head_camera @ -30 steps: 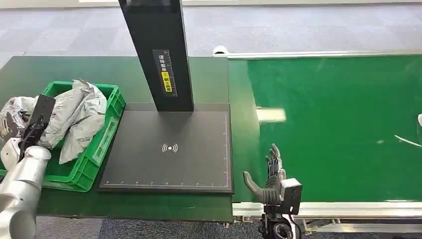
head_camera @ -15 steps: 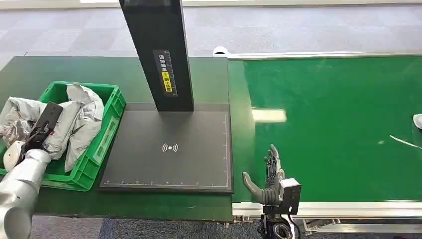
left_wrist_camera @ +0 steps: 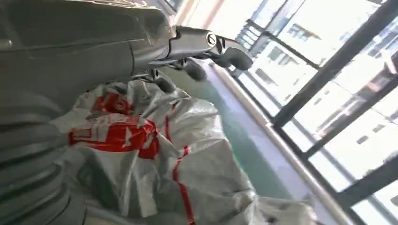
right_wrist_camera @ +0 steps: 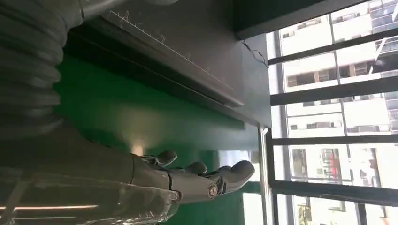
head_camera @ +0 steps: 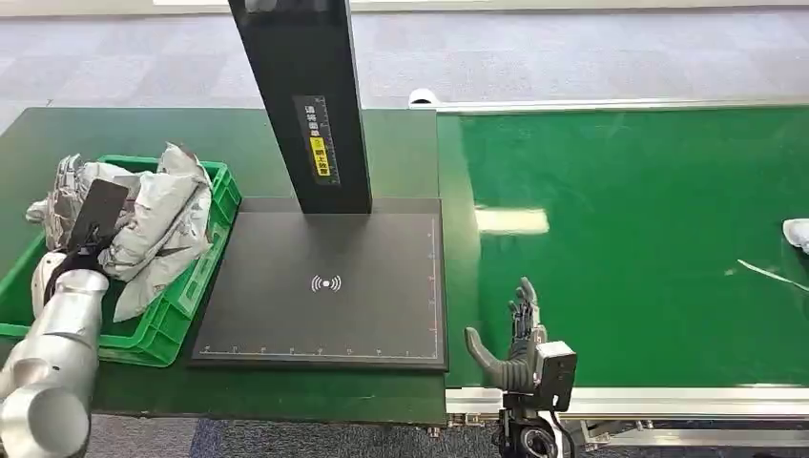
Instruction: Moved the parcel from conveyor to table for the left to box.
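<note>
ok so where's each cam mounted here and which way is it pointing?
Head view: high on the body, looking forward and down at the table, green crate, black scan pad and conveyor belt; both arms show.
Left wrist view: behind the left hand, close over the grey parcels.
Right wrist view: behind the right hand, looking across the belt toward the windows.
Shared: head and left wrist views both show the parcels; head and right wrist views share the scan pad.

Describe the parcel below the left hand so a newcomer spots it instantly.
Find the green crate at the table's left end, beside the black scanner pad. The left hand is in the crumpled grey bags there; the parcel below it is the grey bag with red tape.
</note>
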Robot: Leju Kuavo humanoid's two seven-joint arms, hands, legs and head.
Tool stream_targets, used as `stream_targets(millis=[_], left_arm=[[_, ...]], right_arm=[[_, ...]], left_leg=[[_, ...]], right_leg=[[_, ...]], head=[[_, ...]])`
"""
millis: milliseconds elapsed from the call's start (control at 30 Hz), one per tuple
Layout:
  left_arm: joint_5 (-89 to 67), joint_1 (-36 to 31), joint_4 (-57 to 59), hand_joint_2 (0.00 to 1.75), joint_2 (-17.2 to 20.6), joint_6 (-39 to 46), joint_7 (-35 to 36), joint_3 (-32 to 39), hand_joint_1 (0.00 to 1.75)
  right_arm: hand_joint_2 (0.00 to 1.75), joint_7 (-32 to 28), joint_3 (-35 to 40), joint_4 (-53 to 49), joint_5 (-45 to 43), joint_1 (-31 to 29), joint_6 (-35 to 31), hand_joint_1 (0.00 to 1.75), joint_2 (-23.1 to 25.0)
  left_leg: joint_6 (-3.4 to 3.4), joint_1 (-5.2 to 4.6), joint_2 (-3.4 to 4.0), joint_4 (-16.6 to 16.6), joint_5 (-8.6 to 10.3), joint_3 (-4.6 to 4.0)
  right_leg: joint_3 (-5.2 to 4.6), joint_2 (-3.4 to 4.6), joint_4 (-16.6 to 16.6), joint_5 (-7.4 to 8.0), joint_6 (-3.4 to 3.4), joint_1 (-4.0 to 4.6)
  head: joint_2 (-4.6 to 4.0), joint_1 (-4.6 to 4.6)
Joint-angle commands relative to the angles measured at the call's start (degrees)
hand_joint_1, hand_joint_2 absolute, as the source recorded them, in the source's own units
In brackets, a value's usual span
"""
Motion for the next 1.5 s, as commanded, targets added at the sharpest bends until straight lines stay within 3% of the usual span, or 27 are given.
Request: stream_targets(millis=[33,233,367,533,600,933,1000,1033,1133,1200,1233,1333,1433,1500], left_arm=[[5.41,2.36,-10.53,1.75,-6.04,-2.32,-6.10,2.30,0.00],[9.06,8.73,-24.80,1.75,-10.26,-1.07,-8.44,-2.30,0.00],[18.21,17.50,-41.72,1.75,-12.74,-3.08,-8.45,-9.56,0.00],[26.31,28.72,-59.10,1.75,-11.83,2.25,-8.45,-20.45,0.00],[28.80,35.87,-69.48,1.75,-10.30,4.85,-8.45,-28.64,0.00],[28.65,37.70,-71.30,1.75,-10.24,5.43,-8.45,-30.29,0.00],[29.54,41.13,-74.99,1.75,-8.92,6.60,-8.45,-36.10,0.00],[30.60,43.72,-76.25,1.75,-10.06,4.89,-8.45,-39.81,0.00],[31.88,49.32,-73.13,1.75,-11.84,11.39,-8.45,-55.00,0.00],[40.32,51.57,-62.79,1.75,-17.31,4.86,-8.45,-53.36,0.00],[49.33,52.72,-53.10,1.75,-23.40,-7.01,-8.45,-46.12,0.00],[48.16,54.41,-44.13,1.75,-31.35,-14.82,-8.45,-34.12,0.00],[51.45,54.92,-41.67,1.75,-32.59,-16.29,-8.45,-31.74,0.00],[49.18,55.45,-43.28,1.75,-32.59,-13.41,-8.45,-33.83,0.00]], right_arm=[[1.75,-0.05,-0.07,2.92,-0.81,-1.89,-0.90,0.00,-0.47],[1.75,-0.05,0.14,3.05,-1.26,-2.17,-1.67,0.00,-0.54],[1.75,-0.05,0.04,2.82,-1.51,-2.07,-1.86,0.00,-0.63],[1.75,-0.05,-0.18,3.00,-1.57,-2.12,-2.42,0.00,-0.59],[1.75,-0.05,-0.22,2.83,-1.54,-1.92,-2.55,0.00,-0.66],[1.75,-0.05,-0.29,2.84,-1.58,-1.93,-2.61,0.00,-0.70],[1.75,-0.05,-0.35,2.81,-1.48,-1.76,-2.75,0.00,-0.74],[1.75,-0.05,-0.23,3.26,-1.36,-1.83,-2.94,0.00,-0.73],[1.75,-0.05,1.30,5.54,-1.11,-2.61,-3.35,0.00,-0.58],[1.75,-0.05,3.04,7.68,-0.70,-3.55,-4.22,0.00,-0.22],[1.75,-0.05,4.38,8.96,-0.74,-4.03,-4.30,0.00,0.20],[1.75,-0.05,7.51,7.53,-1.17,-3.31,-4.70,0.00,0.98],[1.75,-0.05,11.86,6.54,-1.22,-1.61,-10.26,0.00,0.22],[1.75,-0.05,13.49,5.28,-0.82,0.03,-13.53,0.00,-0.42]], left_leg=[[0.06,0.01,-0.07,-0.05,0.03,0.03],[0.05,0.01,-0.08,-0.04,0.02,0.00],[0.04,0.01,0.01,-0.03,-0.01,-0.01],[0.07,-0.01,0.14,-0.07,-0.06,0.05],[0.08,-0.01,0.09,-0.05,-0.08,0.00],[0.03,0.00,0.01,-0.03,-0.09,-0.10],[0.03,0.00,-0.02,-0.04,-0.09,-0.08],[0.05,-0.01,0.00,-0.09,-0.10,-0.01],[0.07,-0.03,0.04,-0.10,-0.13,0.04],[0.11,-0.08,-0.11,-0.20,-0.10,0.15],[0.14,-0.08,-0.13,-0.22,-0.12,0.19],[0.21,-0.23,0.25,-0.34,-0.21,0.33],[0.22,-0.22,0.24,-0.21,-0.26,0.18],[0.20,-0.22,0.11,-0.25,-0.27,0.20]], right_leg=[[0.09,-0.11,-0.10,0.01,0.02,0.02],[0.06,-0.13,-0.09,0.00,0.02,0.02],[0.03,-0.02,-0.08,0.01,0.02,0.02],[0.05,0.05,-0.12,0.00,0.03,0.00],[0.03,0.01,-0.12,-0.02,0.04,0.00],[-0.06,-0.03,-0.08,-0.06,0.06,0.00],[-0.04,-0.05,-0.09,-0.06,0.05,0.00],[0.03,-0.04,-0.14,-0.07,0.06,0.00],[0.07,0.00,-0.16,-0.08,0.09,-0.03],[0.21,-0.15,-0.26,-0.10,0.13,-0.07],[0.27,-0.18,-0.32,-0.12,0.16,-0.08],[0.30,0.23,-0.35,-0.07,0.20,-0.23],[0.20,0.18,-0.28,-0.07,0.17,-0.23],[0.21,0.03,-0.29,-0.15,0.16,-0.23]], head=[[0.00,0.00],[0.02,0.02],[0.02,0.02],[0.02,0.00],[0.02,0.02],[0.00,0.02],[0.00,0.00],[0.00,0.00],[0.00,0.00],[0.00,0.00],[0.00,0.00],[0.02,0.00],[0.00,0.00],[0.00,0.00]])
